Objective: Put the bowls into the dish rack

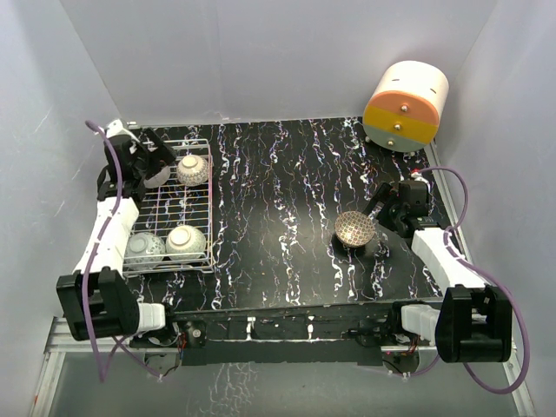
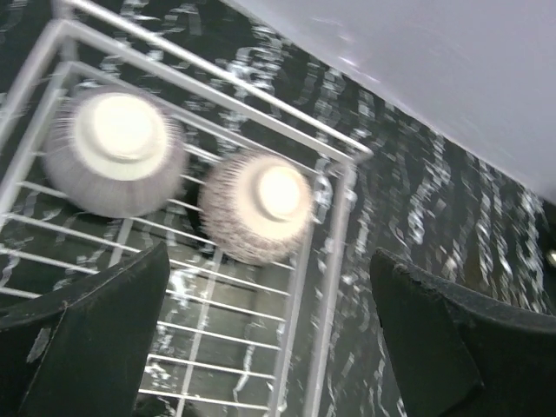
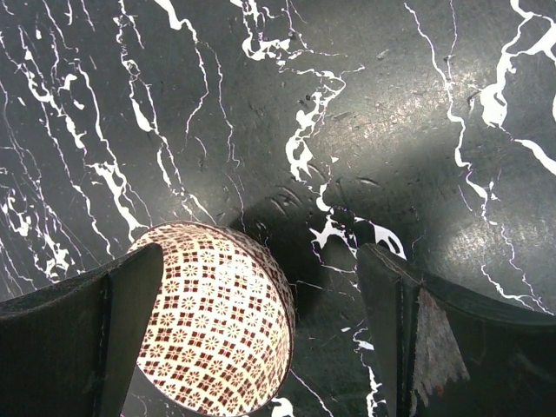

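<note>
Small round ceramic bowl with a brown-gold patterned inside (image 1: 355, 229) sits open side up on the black marbled counter (image 1: 278, 191), well apart from the white wire dish rack (image 1: 169, 204); four whitish patterned bowls (image 1: 193, 169) lie inverted in the rack; right hand (image 3: 259, 261) wide, one finger just beside the rim, contact unclear; left hand (image 2: 269, 252) wide, empty, over the rack. Judgement: light, rigid, glazed so slippery, chips easily; pinch the rim wall, one finger inside. No legible writing.

- left arm (image 1: 109, 234): stretched forward along the left side, wrist turned inward
- left gripper (image 1: 163, 167): jaws spread wide, nothing between the fingers (image 2: 95, 330)
- right arm (image 1: 439, 252): reaching forward and inward, wrist pitched down
- right gripper (image 1: 380, 211): jaws wide apart, its fingers (image 3: 417, 339) clamp nothing
</note>
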`<state>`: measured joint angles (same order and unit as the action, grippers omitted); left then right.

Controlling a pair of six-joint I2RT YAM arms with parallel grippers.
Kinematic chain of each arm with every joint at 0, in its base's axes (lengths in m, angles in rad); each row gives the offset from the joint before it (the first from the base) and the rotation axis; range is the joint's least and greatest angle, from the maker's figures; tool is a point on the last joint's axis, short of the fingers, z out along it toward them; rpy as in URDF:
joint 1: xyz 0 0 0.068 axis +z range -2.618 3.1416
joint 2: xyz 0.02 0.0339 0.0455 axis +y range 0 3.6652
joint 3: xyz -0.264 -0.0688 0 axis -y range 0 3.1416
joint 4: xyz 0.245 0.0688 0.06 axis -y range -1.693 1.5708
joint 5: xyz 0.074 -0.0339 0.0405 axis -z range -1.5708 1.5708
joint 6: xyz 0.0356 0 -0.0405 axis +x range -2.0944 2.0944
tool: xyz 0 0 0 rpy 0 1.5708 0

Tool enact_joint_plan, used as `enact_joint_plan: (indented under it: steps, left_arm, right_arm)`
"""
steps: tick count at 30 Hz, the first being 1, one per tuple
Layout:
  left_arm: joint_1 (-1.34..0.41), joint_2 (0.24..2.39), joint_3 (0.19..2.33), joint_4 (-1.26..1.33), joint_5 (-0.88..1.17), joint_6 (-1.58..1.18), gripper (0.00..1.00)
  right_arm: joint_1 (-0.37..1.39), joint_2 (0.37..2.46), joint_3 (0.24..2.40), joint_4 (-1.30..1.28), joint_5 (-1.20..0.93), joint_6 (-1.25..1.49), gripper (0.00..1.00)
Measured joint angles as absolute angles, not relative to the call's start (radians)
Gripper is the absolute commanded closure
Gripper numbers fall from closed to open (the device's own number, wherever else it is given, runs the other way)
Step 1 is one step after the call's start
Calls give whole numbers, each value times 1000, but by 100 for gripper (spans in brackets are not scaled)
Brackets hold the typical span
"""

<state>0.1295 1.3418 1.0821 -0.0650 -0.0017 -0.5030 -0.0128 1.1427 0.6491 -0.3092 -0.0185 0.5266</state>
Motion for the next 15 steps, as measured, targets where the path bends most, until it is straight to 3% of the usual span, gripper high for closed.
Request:
enact_joint_plan:
  steps: [3,10,15]
  left_arm:
    - [39,1293,1068,-60,44,-447,3]
    - [-488,1346,1100,-61,1,-243,3]
    - [-747,1431,1141,-34,-67,-107,3]
  right_arm:
    - [-13,1171,656,-310,-18,536,1]
    - [-13,1202,719,-318,-18,568,2]
    - [-13,1214,773,-316,-23,584,2]
